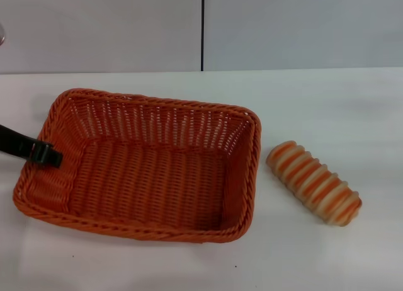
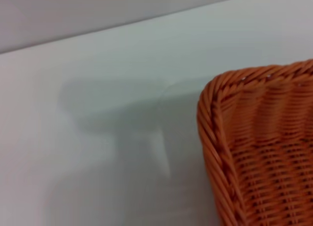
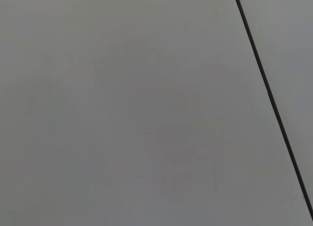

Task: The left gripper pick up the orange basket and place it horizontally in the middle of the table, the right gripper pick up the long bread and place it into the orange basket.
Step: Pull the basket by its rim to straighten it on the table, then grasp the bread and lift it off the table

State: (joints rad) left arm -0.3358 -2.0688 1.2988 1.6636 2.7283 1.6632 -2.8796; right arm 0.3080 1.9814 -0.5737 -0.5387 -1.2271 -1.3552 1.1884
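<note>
The orange basket (image 1: 145, 168) lies lengthwise across the white table (image 1: 327, 108), left of centre, and it holds nothing. My left gripper (image 1: 43, 154) shows as a thin black tip reaching in from the left edge, over the basket's left rim. One corner of the orange basket (image 2: 259, 147) fills the right part of the left wrist view. The long bread (image 1: 315, 182), cream with orange stripes, lies on the table just right of the basket, slanting toward the near right. The right gripper is out of view.
A grey wall with a dark vertical seam (image 1: 202, 29) rises behind the table. The right wrist view holds only this wall and its seam (image 3: 271, 103). White tabletop extends right of the bread and in front of the basket.
</note>
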